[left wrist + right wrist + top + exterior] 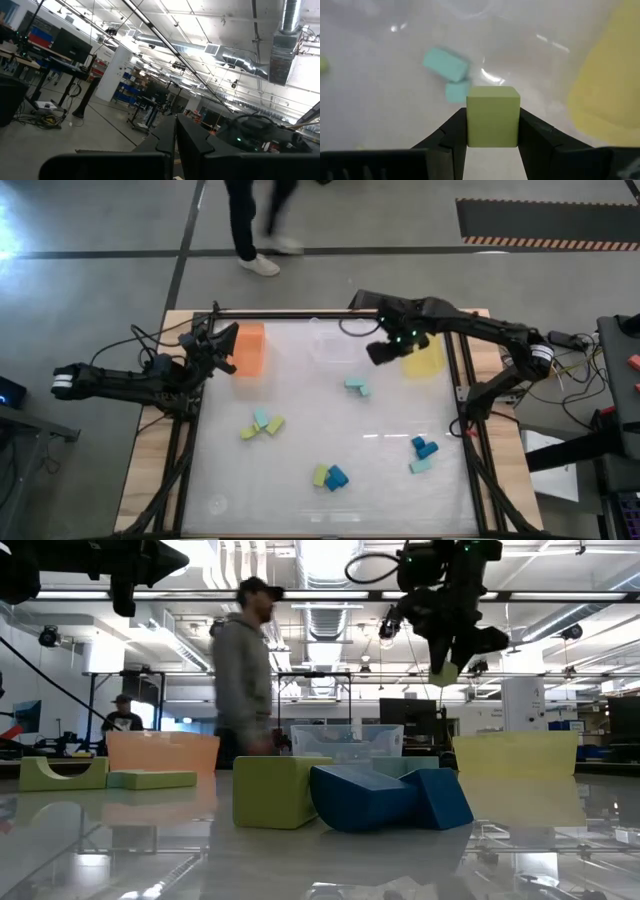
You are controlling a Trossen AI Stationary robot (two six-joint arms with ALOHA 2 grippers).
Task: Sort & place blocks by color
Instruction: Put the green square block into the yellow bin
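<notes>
My right gripper (384, 352) is raised over the table's far right part, beside the yellow tray (425, 360), and is shut on a yellow-green block (493, 116). In the low view that block (445, 673) shows high above the table. Two pale teal blocks (451, 75) lie on the table below it. Other teal, yellow-green and blue blocks lie in small groups: (262, 423), (330, 476), (424, 452). My left gripper (222, 340) is shut and empty; it is raised at the far left by the orange tray (250, 348) and faces the room. My right gripper pinches the yellow-green block by two opposite side faces (470, 117) between its two fingers, coming from above. The block is lifted clear of the table, and its front face stands past the fingertips.
A clear tray (330, 340) stands between the orange and yellow trays along the far edge. The table's middle and near left are bare white surface. A person walks past beyond the far edge (243, 670). Cables run along the right frame.
</notes>
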